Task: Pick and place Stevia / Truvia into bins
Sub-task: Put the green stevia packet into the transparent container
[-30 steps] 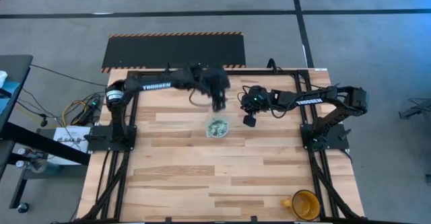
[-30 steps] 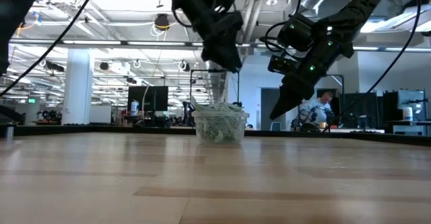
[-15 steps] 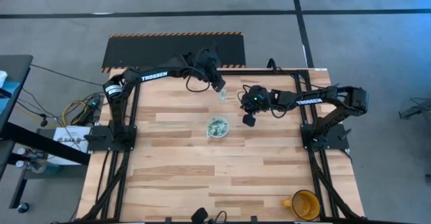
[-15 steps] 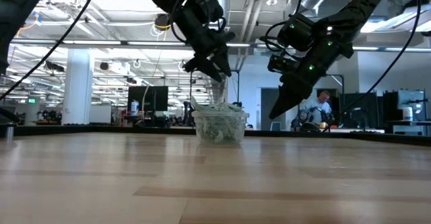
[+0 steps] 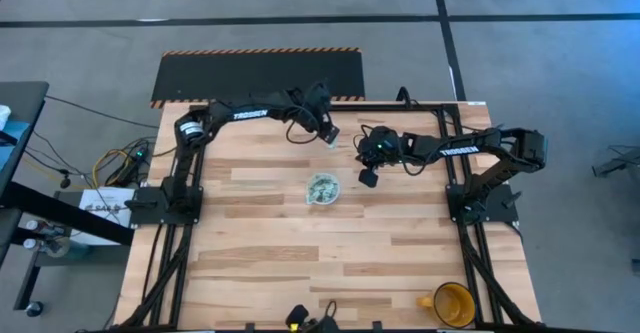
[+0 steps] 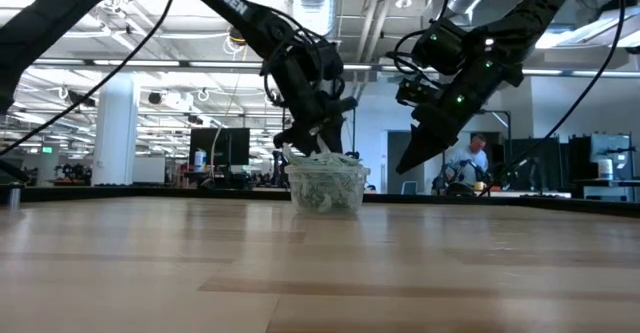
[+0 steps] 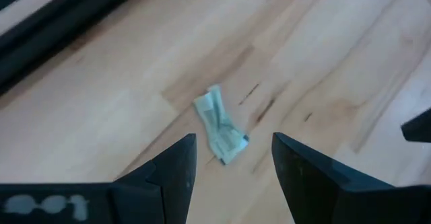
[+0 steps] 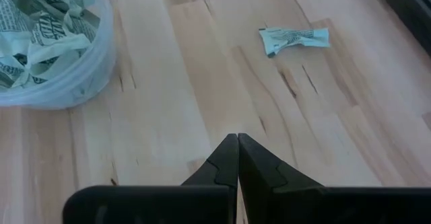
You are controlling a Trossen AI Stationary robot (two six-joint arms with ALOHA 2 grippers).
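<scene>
One crumpled pale green and white Stevia sachet (image 7: 219,124) lies flat on the wood near the table's far edge (image 5: 331,141). My left gripper (image 7: 232,158) hangs open just above it, slanting down, a finger on either side and touching nothing. The clear plastic cup (image 5: 322,189) stands mid-table, filled with several sachets (image 8: 40,22). My right gripper (image 8: 237,150) is shut and empty, held above the wood to the cup's right (image 5: 368,178). It also looks onto the loose sachet (image 8: 294,38).
A yellow-orange mug (image 5: 452,303) stands at the near right corner. The black table frame (image 7: 60,22) runs close behind the loose sachet. Bare wood lies between the cup and the near edge. In the low view a person (image 6: 468,163) sits in the room beyond the table.
My left gripper has swung from above the cup toward the table's far edge and sunk to just over the loose sachet, rolling about its own axis on the way. Its fingers have stayed open. The cup, the sachet and my right gripper have kept still.
</scene>
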